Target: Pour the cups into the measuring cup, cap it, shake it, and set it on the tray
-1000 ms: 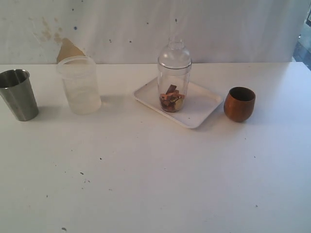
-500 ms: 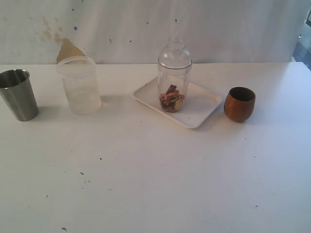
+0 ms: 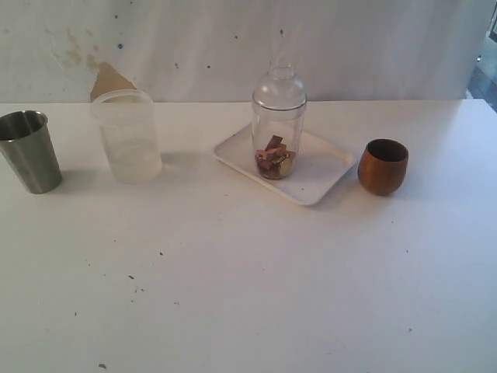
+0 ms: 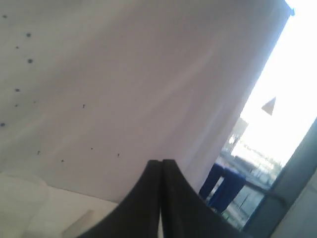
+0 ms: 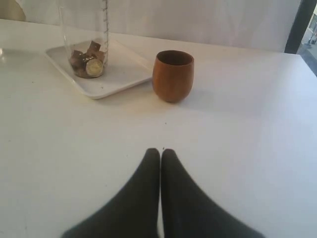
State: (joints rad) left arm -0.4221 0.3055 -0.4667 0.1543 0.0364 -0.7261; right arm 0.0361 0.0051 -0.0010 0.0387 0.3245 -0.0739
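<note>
Nothing has moved: tall clear capped measuring cup stands upright on flat white rimmed tray, well ahead of the nearer right gripper, jaws clenched empty; left gripper, likewise clenched, points away.

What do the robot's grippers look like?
The left gripper and the right gripper look alike: each has two plain matte black fingers, broad at the base and curving to narrow tips. No cables or markings show on them.
</note>
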